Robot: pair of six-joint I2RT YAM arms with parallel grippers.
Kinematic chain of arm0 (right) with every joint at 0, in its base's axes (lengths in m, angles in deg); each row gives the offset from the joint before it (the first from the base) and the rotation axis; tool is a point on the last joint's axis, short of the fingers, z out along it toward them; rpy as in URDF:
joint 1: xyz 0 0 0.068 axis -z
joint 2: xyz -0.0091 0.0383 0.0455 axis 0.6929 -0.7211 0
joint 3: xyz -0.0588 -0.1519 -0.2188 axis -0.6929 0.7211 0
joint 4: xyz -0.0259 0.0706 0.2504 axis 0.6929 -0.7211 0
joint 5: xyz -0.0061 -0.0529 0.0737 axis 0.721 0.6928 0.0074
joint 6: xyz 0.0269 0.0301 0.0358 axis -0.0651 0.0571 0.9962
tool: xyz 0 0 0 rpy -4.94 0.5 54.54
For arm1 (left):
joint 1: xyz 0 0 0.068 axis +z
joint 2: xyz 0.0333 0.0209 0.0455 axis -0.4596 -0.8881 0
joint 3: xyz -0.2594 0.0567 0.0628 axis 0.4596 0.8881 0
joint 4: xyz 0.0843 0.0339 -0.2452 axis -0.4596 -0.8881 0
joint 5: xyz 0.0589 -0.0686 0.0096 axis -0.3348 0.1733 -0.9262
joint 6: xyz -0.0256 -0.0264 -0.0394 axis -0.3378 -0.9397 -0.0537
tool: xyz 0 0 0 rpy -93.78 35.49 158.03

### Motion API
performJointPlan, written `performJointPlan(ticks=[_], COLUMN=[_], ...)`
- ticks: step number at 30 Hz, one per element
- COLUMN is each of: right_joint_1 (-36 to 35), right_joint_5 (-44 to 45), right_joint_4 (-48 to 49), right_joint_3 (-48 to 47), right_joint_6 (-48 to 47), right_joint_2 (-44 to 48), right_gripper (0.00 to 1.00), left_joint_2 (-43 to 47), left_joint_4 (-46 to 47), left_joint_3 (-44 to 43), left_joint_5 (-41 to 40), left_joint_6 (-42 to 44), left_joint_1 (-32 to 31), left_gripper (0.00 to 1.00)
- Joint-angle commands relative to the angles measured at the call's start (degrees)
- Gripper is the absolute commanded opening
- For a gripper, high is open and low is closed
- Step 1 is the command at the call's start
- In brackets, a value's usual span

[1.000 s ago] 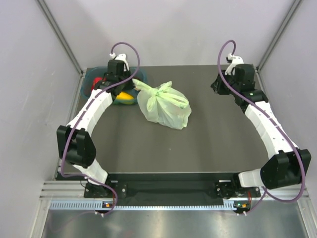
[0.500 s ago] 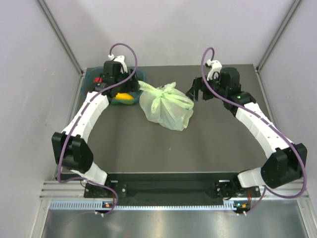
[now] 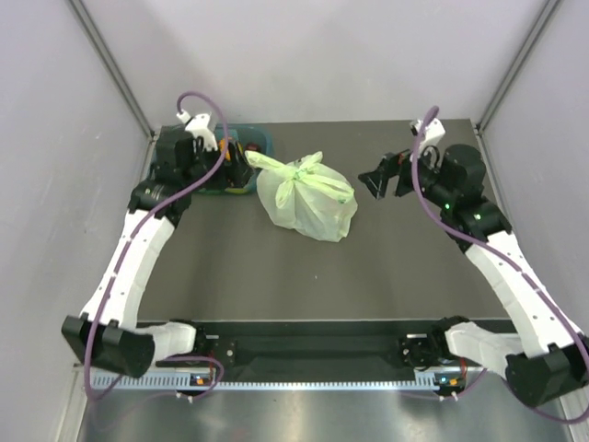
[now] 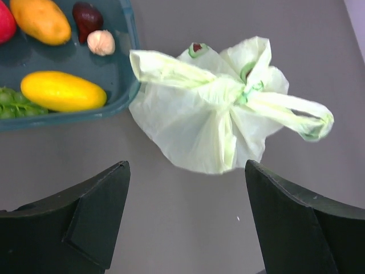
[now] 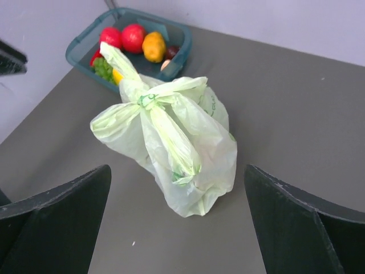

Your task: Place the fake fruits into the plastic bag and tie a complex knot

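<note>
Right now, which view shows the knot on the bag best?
Left wrist: the knot sits close, bunched twist and handle ends clear. Right wrist shows the knot farther off; top external shows the knot tiny.

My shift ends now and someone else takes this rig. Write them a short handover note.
Left gripper: open, empty, by the teal tub, facing the plastic bag.
Right gripper: open, empty, on the bag's other side.
Bag: middle of the table, handles tied in a knot; contents hard to make out.
Fake fruits: several lie in the tub.
Done: knot tied. Left: just to finish drawing the arms back.
</note>
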Motion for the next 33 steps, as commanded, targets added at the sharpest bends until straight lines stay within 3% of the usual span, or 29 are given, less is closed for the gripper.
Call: performJointPlan(ticks=[1, 5, 13, 19, 26, 33], right_joint_1=[0.06, 0.15, 0.06, 0.06, -0.02, 0.06], right_joint_5=[4.42, 9.08, 18.92, 23.15, 25.79, 25.62], right_joint_4=[3.40, 3.50, -0.46, -4.77, -8.72, -8.90], right_joint_3=[3.80, 9.17, 20.59, 25.08, 27.81, 26.85], right_joint_6=[0.83, 1.18, 2.06, 2.85, 3.46, 3.11], right_joint_2=[7.60, 17.28, 38.63, 48.92, 54.83, 54.40], right_gripper=[1.00, 1.00, 1.00, 1.00, 0.99, 1.00], left_joint_2=[8.40, 20.51, 37.76, 48.22, 56.48, 57.90], left_joint_4=[2.66, 7.49, 7.42, 5.49, 4.25, 4.69], left_joint_3=[5.18, 14.22, 26.98, 34.02, 36.48, 37.36], left_joint_5=[2.14, 1.79, -0.14, -1.90, -3.66, -3.75], left_joint_6=[-1.65, -2.89, -3.85, -4.29, -4.03, -4.03], left_joint_1=[0.41, 0.41, 0.41, 0.41, 0.41, 0.41], left_gripper=[0.87, 0.90, 0.98, 0.99, 0.99, 0.99])
